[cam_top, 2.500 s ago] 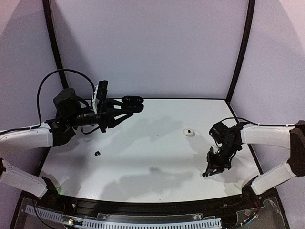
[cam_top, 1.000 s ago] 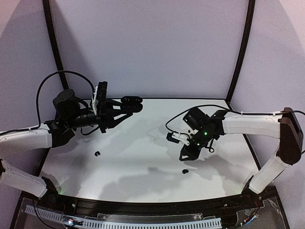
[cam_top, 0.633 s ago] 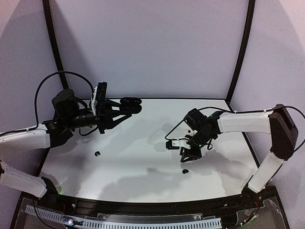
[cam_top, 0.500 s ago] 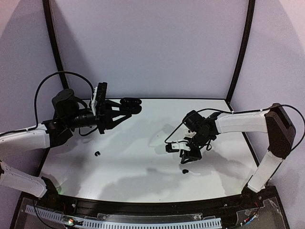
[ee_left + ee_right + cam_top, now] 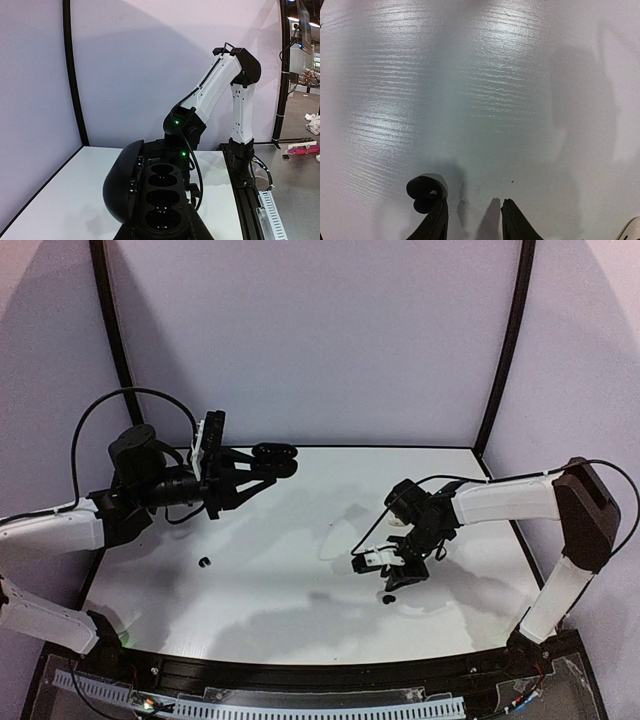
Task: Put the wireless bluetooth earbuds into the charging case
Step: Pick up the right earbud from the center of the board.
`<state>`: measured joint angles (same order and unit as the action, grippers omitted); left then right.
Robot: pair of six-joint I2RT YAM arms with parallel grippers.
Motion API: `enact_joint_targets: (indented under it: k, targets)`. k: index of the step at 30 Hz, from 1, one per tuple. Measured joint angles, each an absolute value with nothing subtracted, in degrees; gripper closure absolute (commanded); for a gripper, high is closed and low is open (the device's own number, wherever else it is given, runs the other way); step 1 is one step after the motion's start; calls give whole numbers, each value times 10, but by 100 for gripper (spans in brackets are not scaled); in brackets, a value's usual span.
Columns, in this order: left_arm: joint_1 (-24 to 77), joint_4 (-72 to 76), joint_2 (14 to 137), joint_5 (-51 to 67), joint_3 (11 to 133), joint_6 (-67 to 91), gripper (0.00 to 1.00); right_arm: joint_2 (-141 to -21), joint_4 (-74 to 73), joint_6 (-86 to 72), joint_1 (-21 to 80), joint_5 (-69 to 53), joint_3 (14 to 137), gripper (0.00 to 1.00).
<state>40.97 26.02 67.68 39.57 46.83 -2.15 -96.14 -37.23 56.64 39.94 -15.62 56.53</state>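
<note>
Low over the bench [image 5: 485, 75], your right gripper [image 5: 474, 202] sits open beside a black earbud [image 5: 426, 192]. Your left gripper [image 5: 248, 473] clamps the case [image 5: 160, 200].

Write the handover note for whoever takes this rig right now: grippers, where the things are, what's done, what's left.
The left gripper is shut on the open charging case, held above the table at its far left. The wells look empty.
The right gripper is open, low over the table, holding nothing.
One black earbud lies beside one of its fingertips, outside the gap. A second black earbud lies on the table's left.
Both black earbuds show in the top view.
Done: case lifted, lid open.
Left: pick up each earbud and seat it in the case.
</note>
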Motion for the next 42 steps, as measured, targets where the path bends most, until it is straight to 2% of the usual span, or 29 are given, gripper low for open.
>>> enact_joint_targets:
  k: [32,34,37,42]
  targets:
    - [410,252,677,393,469,-34,99,-945,-375,532,434,-174,535,67]
    - [410,252,677,393,469,-35,99,-944,-375,526,434,-178,533,70]
    - [410,252,677,393,469,-37,99,-942,-375,515,439,-185,529,85]
    - [410,252,677,393,469,-40,99,-942,-375,507,442,-196,528,93]
